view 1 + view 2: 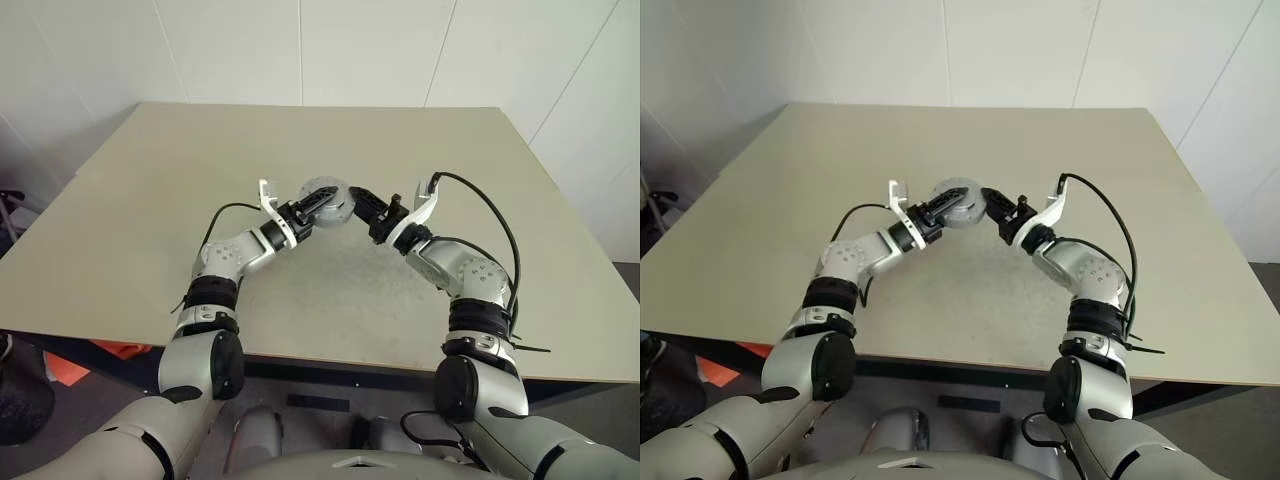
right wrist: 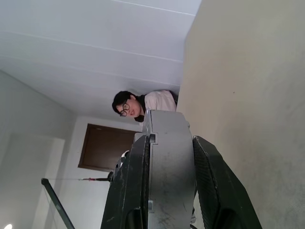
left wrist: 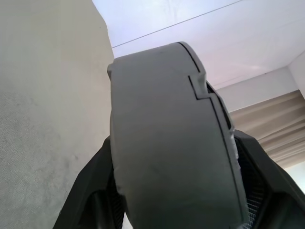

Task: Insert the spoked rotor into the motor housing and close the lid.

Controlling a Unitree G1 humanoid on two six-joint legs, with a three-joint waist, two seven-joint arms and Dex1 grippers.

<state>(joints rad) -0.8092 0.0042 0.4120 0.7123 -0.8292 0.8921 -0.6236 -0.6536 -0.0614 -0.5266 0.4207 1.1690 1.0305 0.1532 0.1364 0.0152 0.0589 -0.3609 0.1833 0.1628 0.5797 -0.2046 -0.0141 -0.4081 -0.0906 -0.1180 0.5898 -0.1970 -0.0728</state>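
White panelled walls behind a plain beige table (image 1: 330, 150), square-ish, its near edge dark. Red-orange item on the floor under the table's left near edge (image 1: 115, 352), partly hidden, can't identify. Black object at far left edge (image 1: 12, 210), cut off.

Both arms meet over the table middle, holding one round grey assembly (image 1: 326, 203) raised off the surface. Left gripper (image 1: 303, 212) jaws closed on its left side, right gripper (image 1: 362, 205) jaws closed on its right side. Looks like the lid seated on the motor housing; a seam with a stepped notch runs along the grey rim in the left wrist view (image 3: 202, 90). Spoked rotor not visible, likely inside, can't tell. Copper windings hidden.

Right wrist view: a person (image 2: 143, 106) behind the held part, dark doorway (image 2: 107, 148) beyond.
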